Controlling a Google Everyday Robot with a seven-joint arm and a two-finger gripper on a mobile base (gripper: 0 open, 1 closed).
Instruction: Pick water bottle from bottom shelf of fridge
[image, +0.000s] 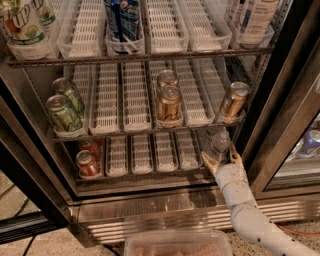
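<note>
The fridge (165, 212) stands open in front of me, with a steel base grille. On its bottom shelf (165, 151), at the far right, stands a small clear ribbed water bottle (220, 142) with a pale cap. My gripper (221, 159) reaches up from the lower right on a white arm. Its two tan fingers (207, 163) are spread on either side of the bottle's lower part. The bottle's base is hidden behind the gripper. The bottle stands upright on the shelf.
Two red cans (89, 162) sit at the bottom shelf's left. On the rack above are gold cans (169, 102), one more gold can (234, 100) and green cans (64, 112). The black door frame (280, 105) stands close on the right. A clear plastic tub (177, 242) is at the bottom edge.
</note>
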